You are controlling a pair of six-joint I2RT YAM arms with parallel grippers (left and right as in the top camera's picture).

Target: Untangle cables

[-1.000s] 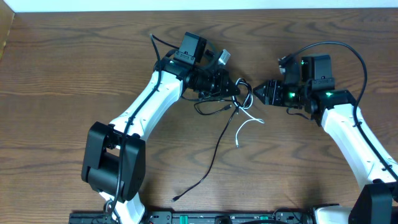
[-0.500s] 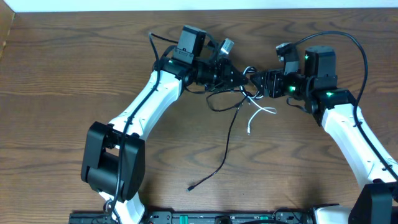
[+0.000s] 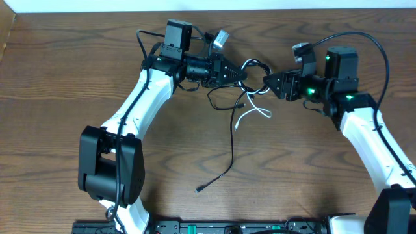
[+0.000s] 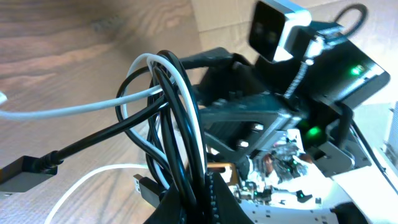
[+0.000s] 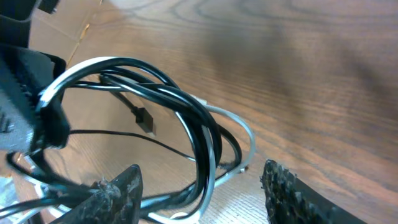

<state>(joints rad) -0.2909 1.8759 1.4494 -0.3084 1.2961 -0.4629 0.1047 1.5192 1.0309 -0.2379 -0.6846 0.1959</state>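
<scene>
The white cable [image 3: 251,114] and the black cable [image 3: 232,140] are tangled in a loop [image 3: 254,67] held above the table. My left gripper [image 3: 238,73] is shut on the bundle, and its wrist view shows the black and white strands [image 4: 169,106] rising from between the closed fingers [image 4: 200,200]. My right gripper [image 3: 268,82] is open just right of the loop. In the right wrist view the loop [image 5: 200,127] hangs between its spread fingers [image 5: 200,190] without being pinched. The black cable's free end [image 3: 200,189] lies on the table near the front.
The wooden table [image 3: 58,97] has a light wall edge along the back [image 3: 273,5]. Thick black robot wires [image 3: 144,36] arc over the right arm [image 3: 364,47] and behind the left wrist. The arm bases stand at the front edge.
My left gripper has moved back and left with the bundle, dragging the black cable's tail along the table. My right gripper has shifted toward the back, staying beside the loop.
</scene>
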